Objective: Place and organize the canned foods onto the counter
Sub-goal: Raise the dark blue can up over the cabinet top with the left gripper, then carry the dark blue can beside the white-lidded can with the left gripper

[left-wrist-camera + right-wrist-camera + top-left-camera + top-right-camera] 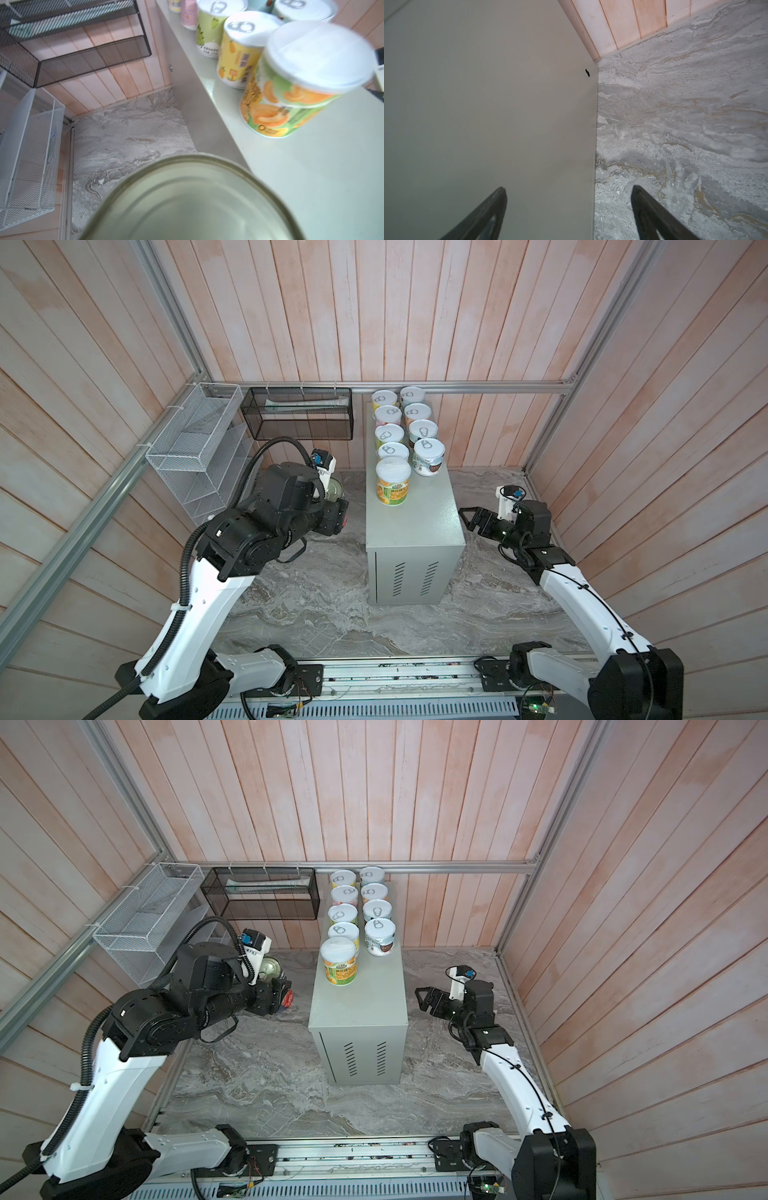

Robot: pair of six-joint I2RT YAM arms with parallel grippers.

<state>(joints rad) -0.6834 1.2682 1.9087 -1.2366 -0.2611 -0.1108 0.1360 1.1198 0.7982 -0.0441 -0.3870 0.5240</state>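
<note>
Grey marble floor [316, 605], pink plank walls [415, 323], and nine tins [390, 435] stand in two rows at the far end of the bench [415, 526]; left pincer [277, 986] clamps a silver-topped tin [272, 965] just beside it, right pincer [467, 516] gapes wide and empty on the other side

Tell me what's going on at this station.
The left gripper is shut on a large silver-ended tin, holding it beside the left side of the grey-green metal counter. Nine tins stand at the counter's far end in two rows; the nearest is a yellow-green tin with a white lid. The right gripper hovers open and empty by the counter's right side.
</note>
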